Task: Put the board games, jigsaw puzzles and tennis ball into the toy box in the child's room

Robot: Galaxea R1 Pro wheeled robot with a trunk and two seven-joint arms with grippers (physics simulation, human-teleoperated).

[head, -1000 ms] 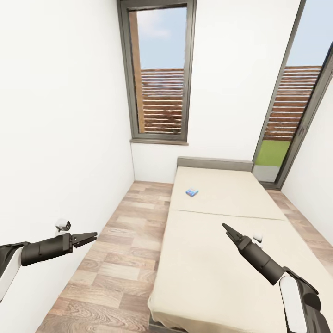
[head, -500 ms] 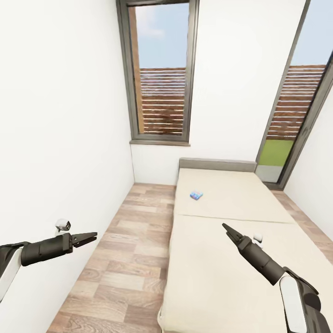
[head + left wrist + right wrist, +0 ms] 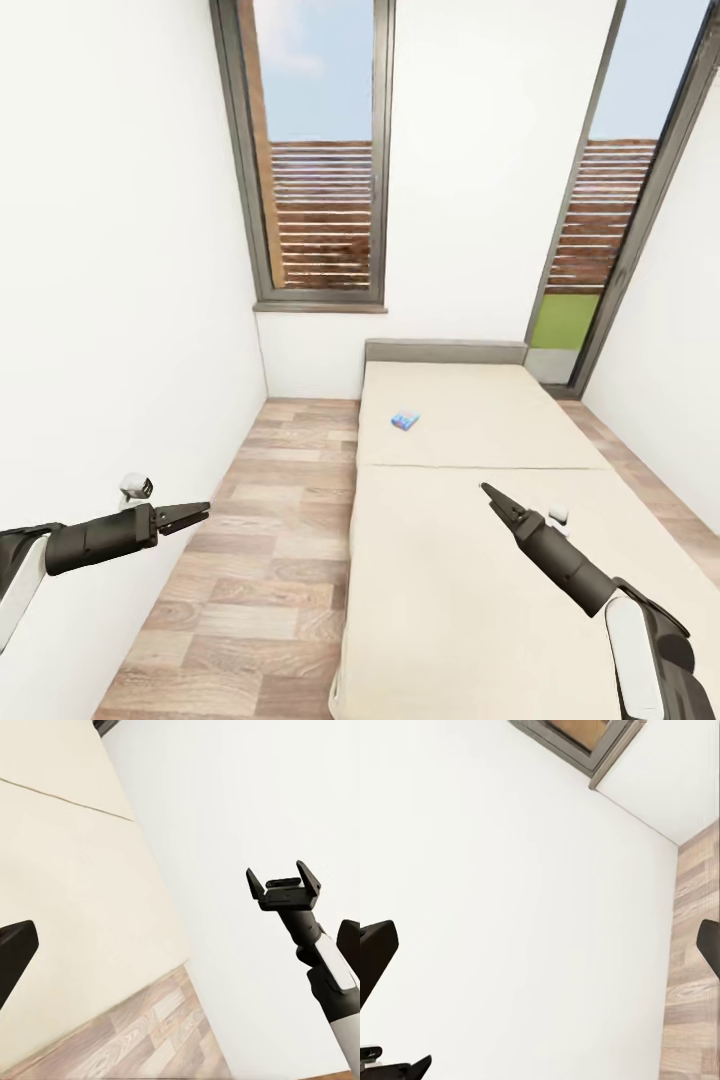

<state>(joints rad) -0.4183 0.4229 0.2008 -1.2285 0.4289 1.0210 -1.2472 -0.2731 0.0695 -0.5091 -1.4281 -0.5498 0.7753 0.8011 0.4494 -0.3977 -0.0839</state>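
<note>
Wall (image 3: 510, 892): plain white, took up most of the view.
Window frame (image 3: 585, 746): dark grey, cut off at the picture's edge, wood-brown showing inside it.
Floor (image 3: 694, 967): pale wood planks, met the wall along one straight line.
Right gripper fingers (image 3: 375, 956): two dark tips at opposite sides, set well apart.
Left gripper (image 3: 394, 1069): dark forked end against the wall.

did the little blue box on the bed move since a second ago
No. The blue box lies just as near the bed seam and headboard as before; the camera shifted, not the box.
</note>
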